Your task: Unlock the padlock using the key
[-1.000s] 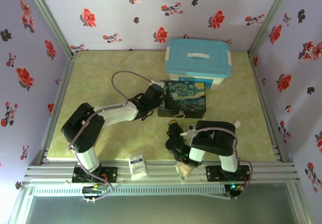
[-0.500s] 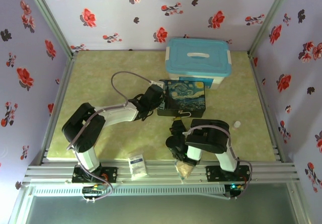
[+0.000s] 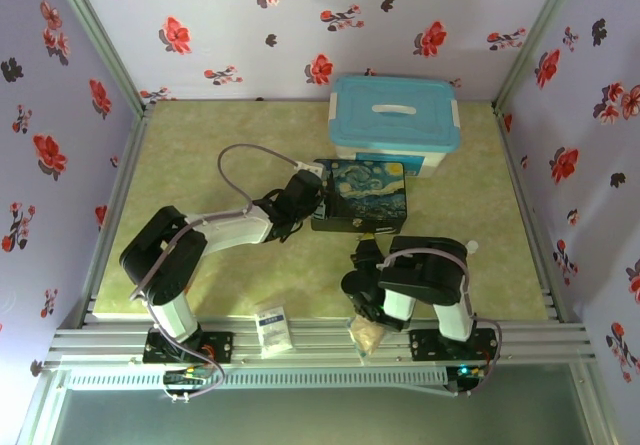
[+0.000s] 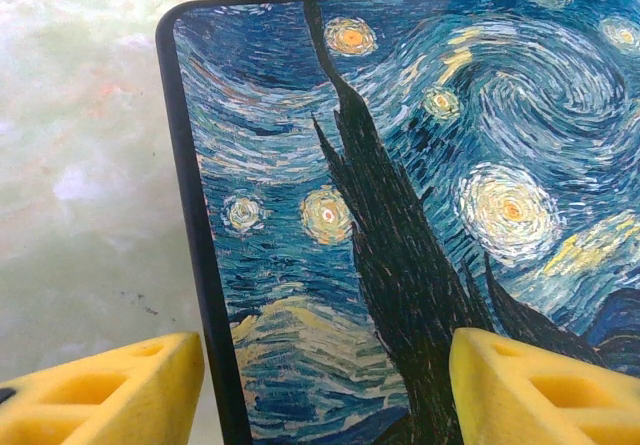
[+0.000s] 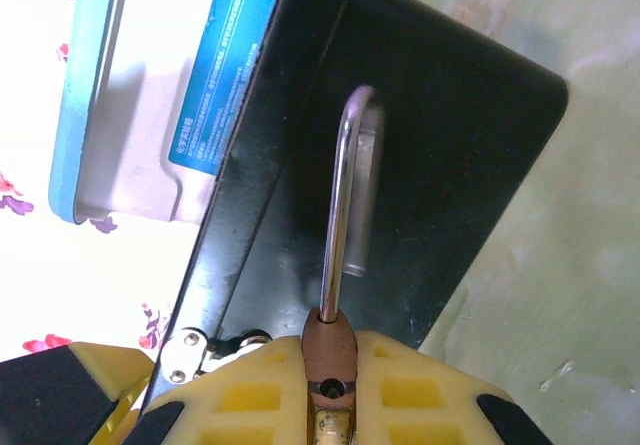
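The right gripper (image 3: 366,253) now sits further to its own right than a second ago and a little nearer the painted box (image 3: 365,190) ahead of it. Its elbow has swung the same way. The padlock (image 5: 329,349) pinched between its fingers has moved along with it, shackle pointing forward at the box front.

I'm working a lab test booth: lilac flower-printed cloth walls (image 3: 250,5) from nine round to three o'clock, silver aluminium frame rail (image 3: 530,337) at six.
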`<control>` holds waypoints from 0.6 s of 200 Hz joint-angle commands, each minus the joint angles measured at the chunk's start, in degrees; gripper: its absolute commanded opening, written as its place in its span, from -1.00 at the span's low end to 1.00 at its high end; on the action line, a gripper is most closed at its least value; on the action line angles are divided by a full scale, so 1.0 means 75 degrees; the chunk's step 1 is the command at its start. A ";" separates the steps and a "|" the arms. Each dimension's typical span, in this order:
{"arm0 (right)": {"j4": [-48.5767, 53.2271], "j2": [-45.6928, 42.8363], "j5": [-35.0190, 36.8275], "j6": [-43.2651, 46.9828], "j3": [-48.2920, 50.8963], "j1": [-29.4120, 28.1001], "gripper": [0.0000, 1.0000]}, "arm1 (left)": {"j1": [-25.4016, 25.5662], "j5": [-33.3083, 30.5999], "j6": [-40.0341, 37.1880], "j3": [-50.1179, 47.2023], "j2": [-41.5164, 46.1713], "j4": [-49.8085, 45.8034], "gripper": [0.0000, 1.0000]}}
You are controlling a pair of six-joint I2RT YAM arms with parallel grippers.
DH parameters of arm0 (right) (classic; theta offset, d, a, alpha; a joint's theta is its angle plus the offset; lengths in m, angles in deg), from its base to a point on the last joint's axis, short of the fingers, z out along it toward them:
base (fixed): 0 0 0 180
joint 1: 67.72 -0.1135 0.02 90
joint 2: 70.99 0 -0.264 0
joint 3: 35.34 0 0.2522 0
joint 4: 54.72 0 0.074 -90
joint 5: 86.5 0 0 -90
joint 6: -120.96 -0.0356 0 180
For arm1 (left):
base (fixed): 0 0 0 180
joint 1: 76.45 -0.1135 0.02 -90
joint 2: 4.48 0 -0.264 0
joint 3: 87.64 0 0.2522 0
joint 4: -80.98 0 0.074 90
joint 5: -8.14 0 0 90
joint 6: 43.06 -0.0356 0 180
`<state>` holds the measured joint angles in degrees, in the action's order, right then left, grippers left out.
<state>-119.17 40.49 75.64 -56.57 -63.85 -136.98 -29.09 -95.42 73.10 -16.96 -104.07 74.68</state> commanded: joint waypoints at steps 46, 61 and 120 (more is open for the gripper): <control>0.4739 -0.3947 -0.2587 -0.0092 0.1518 0.0657 -1.00 | -0.0053 0.0240 -0.0253 -0.0219 -0.0077 -0.2013 0.38; 0.7178 -0.5703 -0.3103 -0.0178 0.1467 0.0658 -1.00 | -0.0044 0.0261 -0.0266 -0.0096 -0.0110 -0.2054 0.39; 1.3504 -1.2249 -0.6458 0.2113 0.0567 0.2726 -1.00 | -0.0045 0.0321 -0.0422 0.0349 0.0115 -0.2260 0.53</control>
<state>-42.67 -41.41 44.05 -49.33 -56.74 -125.07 -29.38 -94.66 72.70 -14.79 -102.76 67.97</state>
